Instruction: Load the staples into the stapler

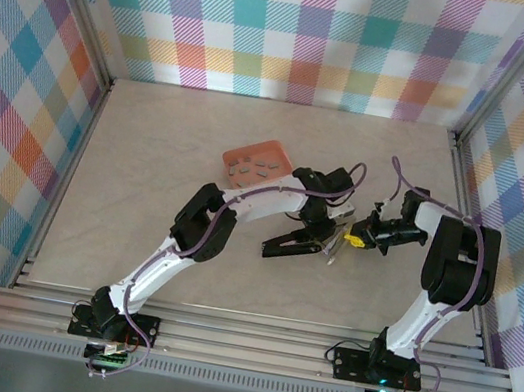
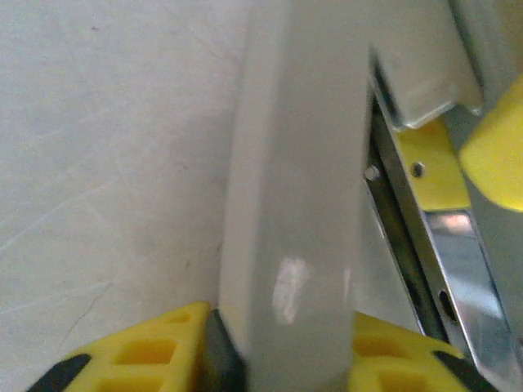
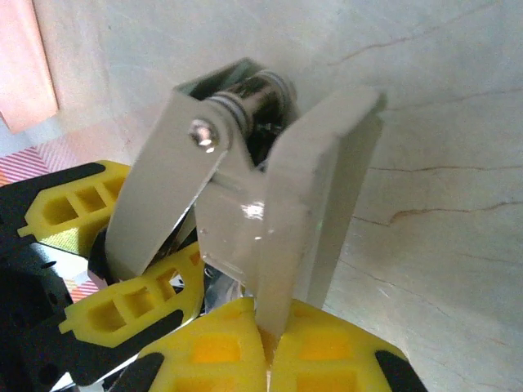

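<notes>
We are pinching the stapler (image 1: 336,242) from both sides mid-table — the left gripper (image 2: 286,347) is squeezing its long grey top, and the right gripper (image 3: 268,339) is pressing its fingers (image 3: 331,355) tight on one thin edge. The staples (image 1: 256,166) are lying in the orange tray (image 1: 272,150), just far and left of it. If our arms are pulling different ways, the stapler may be twisting loose — and no gripper is free for staples.
</notes>
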`<state>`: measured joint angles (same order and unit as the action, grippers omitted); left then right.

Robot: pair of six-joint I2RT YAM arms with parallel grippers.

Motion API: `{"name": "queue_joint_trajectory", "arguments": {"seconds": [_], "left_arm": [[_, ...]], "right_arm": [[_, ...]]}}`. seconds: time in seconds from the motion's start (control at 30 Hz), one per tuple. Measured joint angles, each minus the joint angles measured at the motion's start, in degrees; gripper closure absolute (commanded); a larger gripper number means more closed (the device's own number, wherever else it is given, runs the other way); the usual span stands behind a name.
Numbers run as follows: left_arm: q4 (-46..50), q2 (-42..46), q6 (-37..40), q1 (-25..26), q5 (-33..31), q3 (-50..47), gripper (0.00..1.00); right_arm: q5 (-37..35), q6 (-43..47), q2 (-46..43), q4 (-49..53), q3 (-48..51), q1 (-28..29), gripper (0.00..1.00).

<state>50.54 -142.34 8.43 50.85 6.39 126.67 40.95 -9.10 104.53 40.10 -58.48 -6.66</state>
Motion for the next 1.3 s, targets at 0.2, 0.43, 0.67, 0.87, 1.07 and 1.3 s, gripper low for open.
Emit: {"name": "queue_joint_trajectory", "arguments": {"seconds": [0.2,0.43,0.67,0.87,1.07,1.3], "left_arm": [[4.0,0.52,-0.83,-0.09,0.04,2.16,1.0],[7.89,5.01,-8.94,-0.46,-0.5,2.49,1.0],[9.46,11.19,-26.86,-2.38,-0.92,1.99,1.0],[9.99,14.23,-35.95,-4.26,-1.49,1.38,1.0],[10.38,19.96,-41.09,-4.9,-0.81,-7.32,1.0],[7.15,28.61,-45.59,-4.87,1.9,-19.39,1.0]], "right_arm": [[-0.96,1.29,-1.86,1.25,-0.15,0.57,0.99],[1.14,2.27,-6.97,2.01,-2.08,1.49,0.82],[3.06,-2.36,-19.67,-6.58,-1.09,4.63,0.54],[-1.55,-3.69,-33.44,-10.27,1.55,7.72,0.39],[-12.28,-1.73,-48.52,-10.86,7.45,17.62,0.39],[-19.37,-0.44,-48.54,-10.75,8.72,24.02,0.4]]}}
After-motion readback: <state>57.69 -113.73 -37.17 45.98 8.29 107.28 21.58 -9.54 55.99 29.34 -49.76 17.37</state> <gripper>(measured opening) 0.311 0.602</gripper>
